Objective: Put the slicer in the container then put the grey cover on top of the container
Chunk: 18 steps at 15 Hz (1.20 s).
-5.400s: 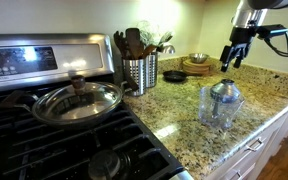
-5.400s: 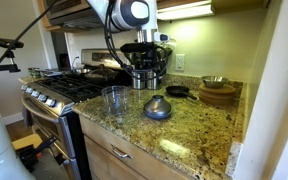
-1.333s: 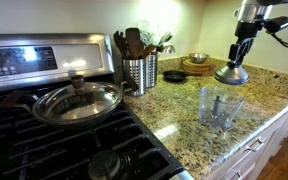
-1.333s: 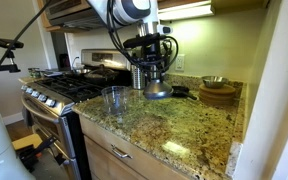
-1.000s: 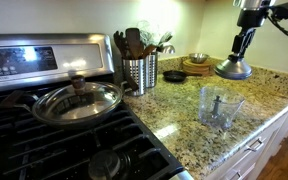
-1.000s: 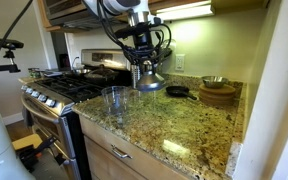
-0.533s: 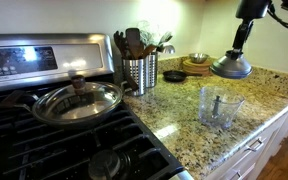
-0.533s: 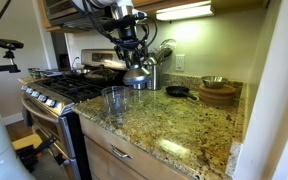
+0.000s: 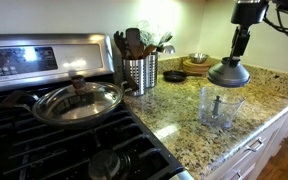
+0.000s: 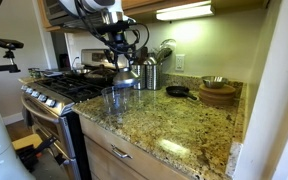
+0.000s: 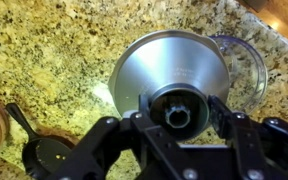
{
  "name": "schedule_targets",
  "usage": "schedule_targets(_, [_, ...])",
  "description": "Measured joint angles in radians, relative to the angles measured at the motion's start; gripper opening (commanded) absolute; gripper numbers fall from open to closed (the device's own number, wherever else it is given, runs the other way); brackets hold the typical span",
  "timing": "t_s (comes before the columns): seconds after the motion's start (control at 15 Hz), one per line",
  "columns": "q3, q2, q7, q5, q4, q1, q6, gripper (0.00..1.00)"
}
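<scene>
The grey cover is a round dome. It hangs in the air with its open side down, held at its top knob by the tool. The container is a small clear cup. It stands upright on the counter, below the cover and not touching it. Something small and dark sits inside.

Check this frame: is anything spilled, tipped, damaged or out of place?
Nothing stands out. The cup stands upright on the counter. The grey cover hangs level in the gripper, above the cup but not centred on it. The utensil holder and the lidded pan sit squarely.
</scene>
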Motion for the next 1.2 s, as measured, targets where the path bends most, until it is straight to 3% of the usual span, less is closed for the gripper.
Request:
schedule_targets(0.6, [0.0, -0.024, -0.09, 0.072, -0.05, 0.035, -0.002, 0.35])
schedule_targets(1.2, [0.021, -0.068, -0.091, 0.108, -0.11, 0.081, 0.003, 0.35])
